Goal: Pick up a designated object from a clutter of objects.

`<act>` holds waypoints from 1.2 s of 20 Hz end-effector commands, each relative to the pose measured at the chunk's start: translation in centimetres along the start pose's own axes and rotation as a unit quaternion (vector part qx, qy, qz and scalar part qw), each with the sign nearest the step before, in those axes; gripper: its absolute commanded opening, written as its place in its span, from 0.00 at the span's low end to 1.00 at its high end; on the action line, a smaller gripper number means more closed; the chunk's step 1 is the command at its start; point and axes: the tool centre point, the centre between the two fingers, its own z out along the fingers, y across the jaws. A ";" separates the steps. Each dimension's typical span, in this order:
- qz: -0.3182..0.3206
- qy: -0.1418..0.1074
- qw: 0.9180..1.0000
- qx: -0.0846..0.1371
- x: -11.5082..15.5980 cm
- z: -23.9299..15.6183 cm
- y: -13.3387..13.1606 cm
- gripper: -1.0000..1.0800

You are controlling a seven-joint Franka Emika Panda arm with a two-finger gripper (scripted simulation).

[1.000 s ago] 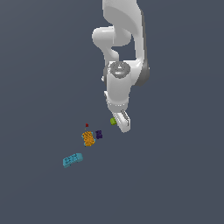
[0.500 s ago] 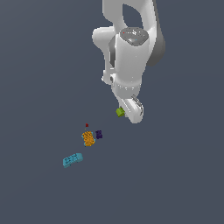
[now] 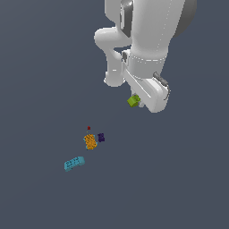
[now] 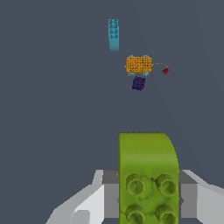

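Observation:
The lime-green studded brick [image 3: 133, 100] is held in my gripper [image 3: 137, 102], lifted well above the grey floor. In the wrist view the green brick [image 4: 147, 175] fills the space between the two grey fingers [image 4: 85, 205], studs facing the camera. The jaws are shut on it. The rest of the clutter lies on the floor below and toward the exterior view's left: an orange block [image 3: 90, 142], a dark purple brick [image 3: 101, 137], a tiny dark red piece [image 3: 88, 128] and a cyan brick [image 3: 74, 163].
The white arm [image 3: 143, 40] rises over the scene at the top. In the wrist view the orange block [image 4: 138, 64], purple brick [image 4: 138, 83], red piece [image 4: 165, 71] and cyan brick [image 4: 113, 34] sit far off on the plain grey floor.
The gripper has risen and moved toward the exterior view's right with the green brick in it, farther from the clutter. The bricks on the floor have not moved.

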 end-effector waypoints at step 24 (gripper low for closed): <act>-0.001 -0.001 1.000 0.000 -2.3 -12.1 -4.2 0.00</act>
